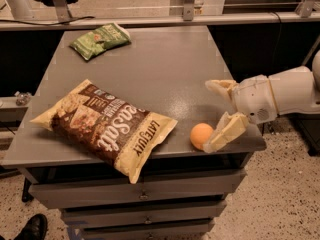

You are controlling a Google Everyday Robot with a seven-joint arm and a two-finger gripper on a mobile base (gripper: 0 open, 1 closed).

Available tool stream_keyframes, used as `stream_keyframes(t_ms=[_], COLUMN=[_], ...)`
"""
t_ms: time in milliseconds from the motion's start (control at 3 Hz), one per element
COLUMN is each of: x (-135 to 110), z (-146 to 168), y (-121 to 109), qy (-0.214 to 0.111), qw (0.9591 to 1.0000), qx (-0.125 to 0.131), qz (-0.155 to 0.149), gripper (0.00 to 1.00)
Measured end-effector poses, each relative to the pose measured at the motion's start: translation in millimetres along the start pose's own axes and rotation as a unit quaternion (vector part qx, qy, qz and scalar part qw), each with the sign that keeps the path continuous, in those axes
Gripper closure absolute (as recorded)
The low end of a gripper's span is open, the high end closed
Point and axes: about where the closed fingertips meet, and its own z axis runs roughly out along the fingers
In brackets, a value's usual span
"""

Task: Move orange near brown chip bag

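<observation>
The orange [201, 134] rests on the grey table [165, 74] near its front right edge, a short gap to the right of the brown chip bag [107, 124], which lies flat on the front left. My gripper [216, 115] is open just right of the orange. Its near finger [226, 131] lies against the orange's right side and its far finger [220, 87] stands well behind it. The orange sits on the table, not held.
A small green snack bag [100, 39] lies at the table's far left. The table's right edge runs just under my gripper. Drawers [140, 196] sit below the tabletop. A black shoe [32, 228] shows on the floor at the lower left.
</observation>
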Motion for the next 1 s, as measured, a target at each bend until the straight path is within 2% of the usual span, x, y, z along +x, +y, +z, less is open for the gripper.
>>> stream_keyframes(t_ms=[667, 1000], x=[0, -10], z=[-13, -35], y=[-2, -2], qy=[-0.008, -0.019], qw=[0.9998, 0.9989], qx=[0.020, 0.042], qz=[-0.001, -0.008], gripper=[0.00, 0.00])
